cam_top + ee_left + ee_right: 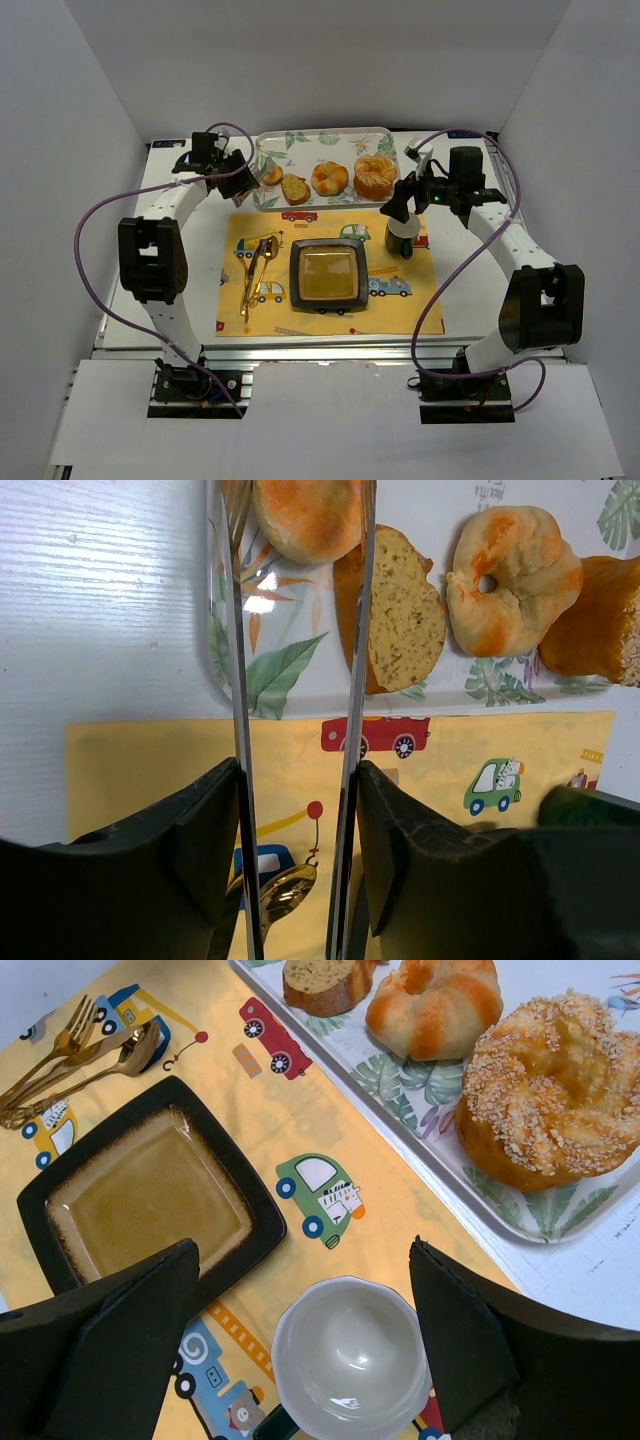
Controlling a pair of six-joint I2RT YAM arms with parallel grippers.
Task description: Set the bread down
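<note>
Pinching tongs [240, 680] astride the roll [305, 515], left pincer [297, 782] points toward tray [285, 675]; right pincer [303, 1250] spread

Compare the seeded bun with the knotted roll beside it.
The seeded bun is covered in pale seeds; the knotted roll has a smooth, bare crust. The knotted roll is split into lobes around a small centre hole; the seeded bun is a fuller mound. The knotted roll is patched orange and pale, the seeded bun more evenly golden. Both lie on the leaf-print tray.
</note>
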